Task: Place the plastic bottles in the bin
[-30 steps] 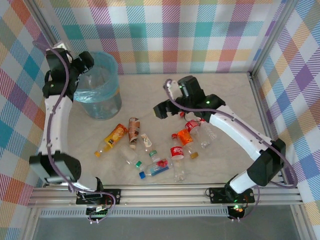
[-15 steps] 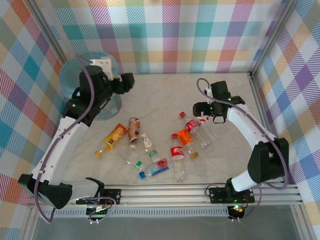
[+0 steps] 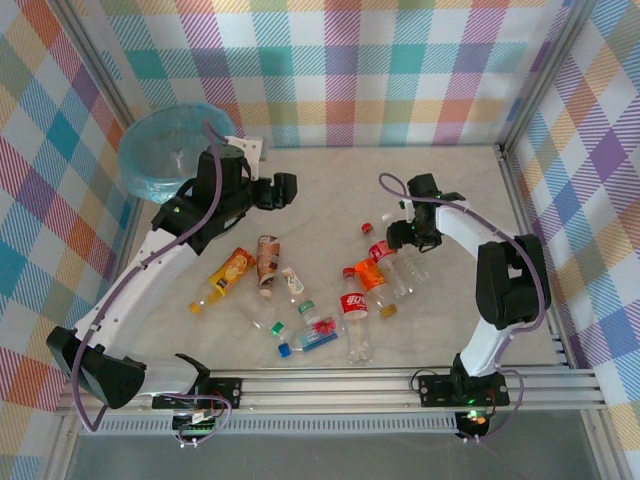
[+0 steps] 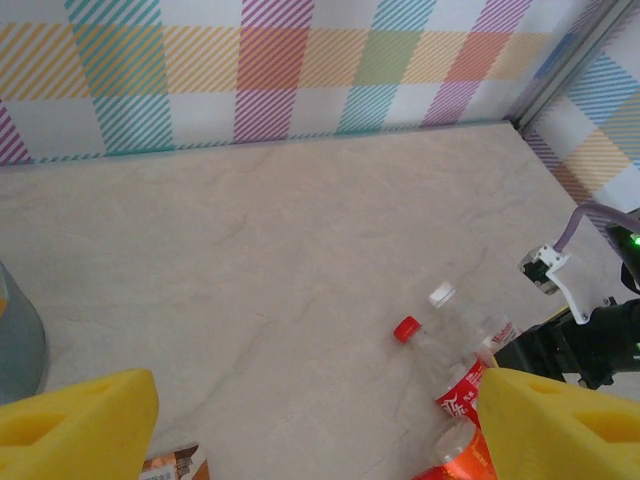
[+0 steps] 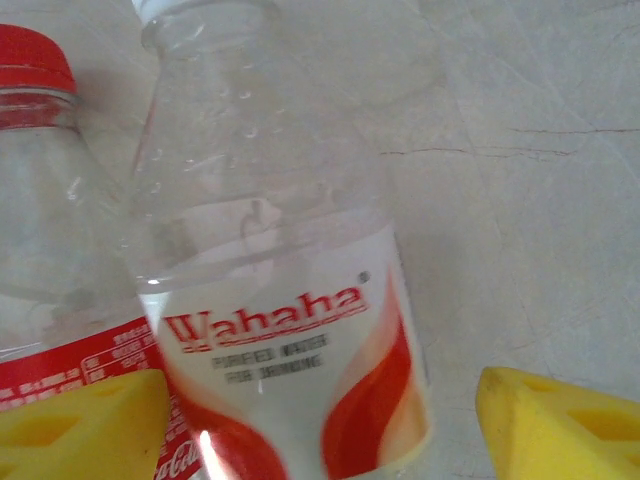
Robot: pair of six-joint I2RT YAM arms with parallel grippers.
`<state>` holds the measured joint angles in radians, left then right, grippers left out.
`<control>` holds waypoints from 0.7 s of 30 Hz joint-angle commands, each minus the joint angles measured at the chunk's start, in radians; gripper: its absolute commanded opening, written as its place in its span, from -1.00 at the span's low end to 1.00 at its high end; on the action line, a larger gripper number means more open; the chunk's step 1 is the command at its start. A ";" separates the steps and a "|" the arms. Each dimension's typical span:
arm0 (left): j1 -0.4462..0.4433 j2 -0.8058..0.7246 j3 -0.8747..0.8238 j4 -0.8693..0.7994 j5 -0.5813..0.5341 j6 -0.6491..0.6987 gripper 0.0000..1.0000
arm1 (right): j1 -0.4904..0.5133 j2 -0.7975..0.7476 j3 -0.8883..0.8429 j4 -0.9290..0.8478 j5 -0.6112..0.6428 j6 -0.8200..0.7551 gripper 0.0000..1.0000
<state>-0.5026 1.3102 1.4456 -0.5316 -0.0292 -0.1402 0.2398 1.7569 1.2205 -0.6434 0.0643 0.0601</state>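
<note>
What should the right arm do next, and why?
Probably squeeze the right fingers shut on the Wahaha bottle. The bottle lies right between them, but bare table shows between it and one finger, so it does not look gripped yet.

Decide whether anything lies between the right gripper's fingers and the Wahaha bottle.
Nothing visible does: the right gripper straddles the Wahaha bottle, one finger on either side. A red-capped bottle lies close alongside it, though, on the side of one finger, which may catch it when closing.
</note>
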 commanded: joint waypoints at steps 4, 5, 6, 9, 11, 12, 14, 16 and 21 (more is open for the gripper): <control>-0.008 0.003 -0.014 -0.005 -0.023 0.012 0.67 | -0.018 0.041 -0.006 0.011 -0.005 -0.011 0.62; -0.008 0.006 -0.015 -0.002 -0.019 0.010 0.67 | -0.018 0.049 -0.003 0.012 -0.007 -0.012 0.62; -0.008 0.007 -0.014 -0.001 -0.015 0.008 0.67 | -0.019 0.054 -0.001 0.010 -0.006 -0.014 0.62; -0.009 0.014 -0.009 -0.004 -0.009 0.004 0.67 | -0.021 0.064 0.001 0.010 -0.012 -0.018 0.60; -0.008 0.017 -0.004 -0.004 -0.006 0.004 0.68 | -0.025 0.064 0.000 0.016 -0.019 -0.017 0.56; -0.008 0.018 -0.002 -0.004 -0.007 0.004 0.68 | -0.026 0.064 0.000 0.017 -0.023 -0.018 0.53; -0.008 0.021 0.002 -0.004 -0.003 0.002 0.68 | -0.028 0.063 0.000 0.017 -0.028 -0.018 0.44; -0.007 0.023 0.009 -0.005 0.001 -0.002 0.68 | -0.028 0.054 0.005 0.010 -0.023 -0.018 0.38; -0.008 0.029 0.037 -0.008 0.032 -0.026 0.68 | -0.028 -0.025 0.015 0.002 0.020 -0.006 0.33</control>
<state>-0.5026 1.3346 1.4445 -0.5327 -0.0261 -0.1448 0.2169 1.8038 1.2198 -0.6273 0.0681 0.0513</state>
